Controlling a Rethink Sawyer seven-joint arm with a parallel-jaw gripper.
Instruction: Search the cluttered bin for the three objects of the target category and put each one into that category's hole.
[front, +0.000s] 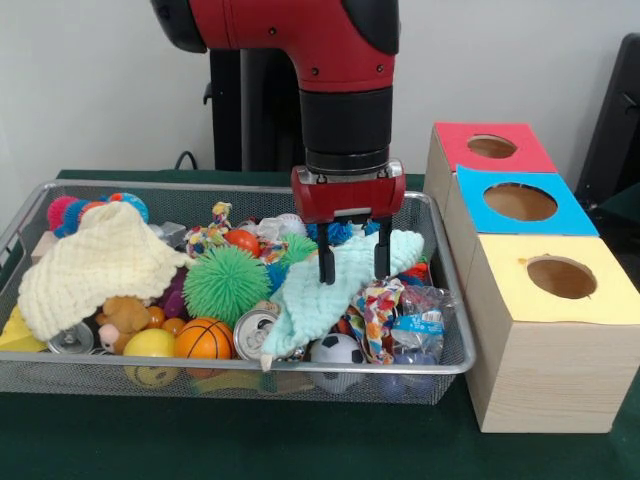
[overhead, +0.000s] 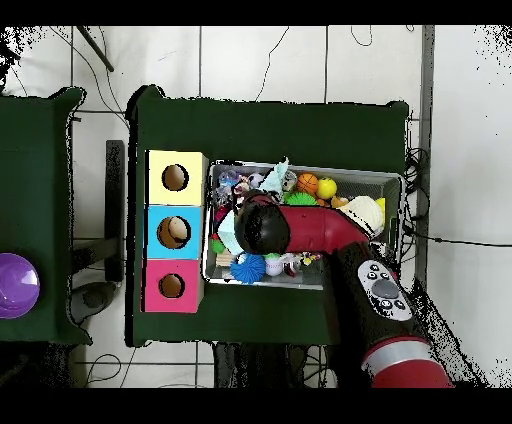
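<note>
– Mint-green cloth (front: 310, 295), taken here as the task's thing. Lay where?
– In the wire bin (front: 100, 360), right of centre, heaped over a can (front: 258, 330) and a small football (front: 337, 350). Sat directly beneath the pincer (front: 354, 262), touching its tips or nearly so.
– Long axis?
– Ran from far right down to near left. Crossed the line between the two fingers at a slant, so probably called for little more than a straight drop.
– Pincer's state?
– Released: fingers spread apart, pointed down, straddling the cloth's far end, nothing pinched yet.
– And the holes?
– Stood right of the bin: red box (front: 455, 150), blue box (front: 570, 222), yellow box (front: 500, 275), far to near. Could not tell which suited cloth.
– Other cloth?
– Cream cloth (front: 95, 262), at the bin's left, well apart from the pincer.
</note>
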